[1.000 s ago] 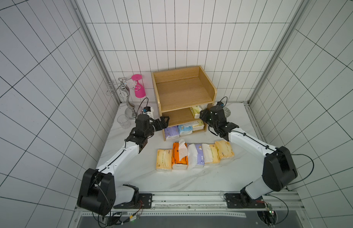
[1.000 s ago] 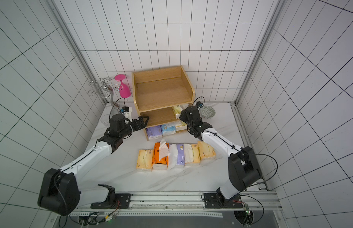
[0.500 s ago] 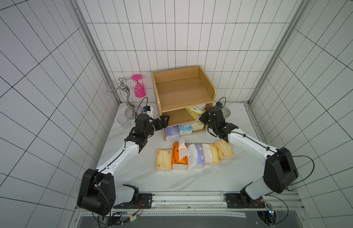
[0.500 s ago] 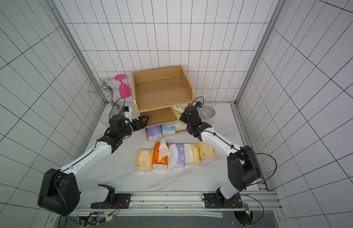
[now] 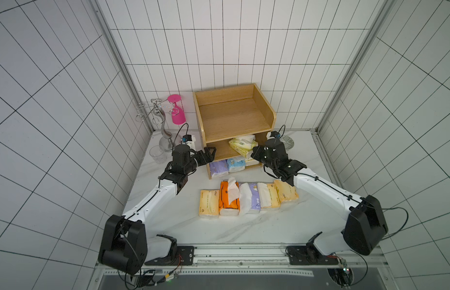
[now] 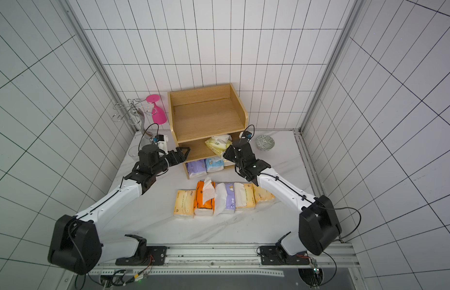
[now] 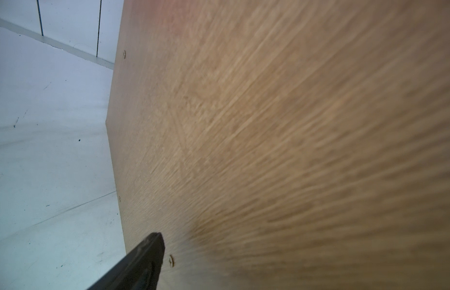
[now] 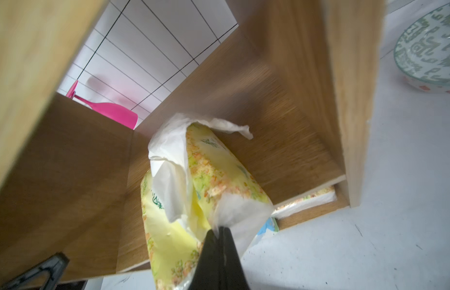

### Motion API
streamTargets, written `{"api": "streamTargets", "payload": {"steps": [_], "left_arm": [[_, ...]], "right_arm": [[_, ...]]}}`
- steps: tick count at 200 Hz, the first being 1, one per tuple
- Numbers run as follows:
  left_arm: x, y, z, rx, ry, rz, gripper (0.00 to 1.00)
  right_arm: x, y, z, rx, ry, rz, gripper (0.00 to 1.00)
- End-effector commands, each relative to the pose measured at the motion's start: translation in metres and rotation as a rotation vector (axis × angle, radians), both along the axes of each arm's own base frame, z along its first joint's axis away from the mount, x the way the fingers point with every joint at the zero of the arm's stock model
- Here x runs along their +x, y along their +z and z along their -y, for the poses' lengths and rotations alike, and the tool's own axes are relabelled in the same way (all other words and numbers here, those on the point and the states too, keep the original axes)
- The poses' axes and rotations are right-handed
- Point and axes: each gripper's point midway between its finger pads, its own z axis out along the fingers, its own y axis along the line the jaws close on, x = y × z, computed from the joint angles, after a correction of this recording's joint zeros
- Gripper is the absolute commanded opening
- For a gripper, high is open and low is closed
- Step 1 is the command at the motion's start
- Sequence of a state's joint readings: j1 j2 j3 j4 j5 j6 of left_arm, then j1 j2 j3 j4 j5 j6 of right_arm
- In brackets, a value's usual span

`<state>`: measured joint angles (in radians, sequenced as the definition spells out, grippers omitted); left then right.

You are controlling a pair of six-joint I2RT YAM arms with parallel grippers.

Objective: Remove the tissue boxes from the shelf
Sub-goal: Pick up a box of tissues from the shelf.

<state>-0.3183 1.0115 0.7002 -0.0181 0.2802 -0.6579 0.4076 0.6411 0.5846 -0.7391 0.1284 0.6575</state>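
**Right gripper pinched on the yellow-green pack, mid-tier pull in progress**

Right gripper (image 8: 219, 233): jaws fully together on the crimped wrapper end of the yellow-green pack (image 8: 183, 190). It's holding film, not the body, probably because the pack is too wide to span inside the tier. The pack runs straight ahead of the fingertips, tilted. Most of it is inside the middle tier of the shelf (image 5: 234, 118), and the gripped end is past the front edge. Can't tell if it touches the board. A loose tissue sticks out of its slit.

Left gripper (image 5: 209, 154): at the shelf's side panel near the front edge, with one finger (image 7: 148, 253) against the wood. Can't tell how far it's open or whether it clamps the panel. My read is that it braces the shelf so the pull doesn't drag it.

Below the right gripper, the bottom tier holds the purple pack (image 5: 218, 168), the light-blue pack (image 5: 236, 164) and a white pack (image 8: 307, 200). Behind both wrists, toward the arm bases, the row of removed packs (image 5: 249, 198) lies on the table (image 5: 168, 226).

Three packs are left after this one. Risks: the film grip slips or tears, or the loose tissue snags.
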Motion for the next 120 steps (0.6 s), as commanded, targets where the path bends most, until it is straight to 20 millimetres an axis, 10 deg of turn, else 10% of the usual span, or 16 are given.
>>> {"api": "streamTargets", "payload": {"steps": [1,29,45,65,120], "left_arm": [[0.003,0.007,0.000,0.004,0.006,0.034,0.95],[0.005,0.006,0.002,0.006,-0.004,0.030,0.95],[0.006,0.005,0.004,0.006,-0.008,0.028,0.95],[0.008,0.005,0.005,0.004,-0.012,0.028,0.95],[0.005,0.007,0.006,0.015,-0.029,0.035,0.95]], "right_arm": [[0.000,-0.022,-0.010,0.056,0.030,-0.037,0.00],[-0.001,-0.031,-0.003,0.073,-0.022,-0.046,0.02],[-0.005,-0.034,0.007,0.066,-0.081,-0.056,0.47],[-0.008,-0.030,0.020,0.050,-0.154,-0.059,0.67],[0.022,-0.011,0.037,0.051,-0.168,-0.081,0.72]]}}
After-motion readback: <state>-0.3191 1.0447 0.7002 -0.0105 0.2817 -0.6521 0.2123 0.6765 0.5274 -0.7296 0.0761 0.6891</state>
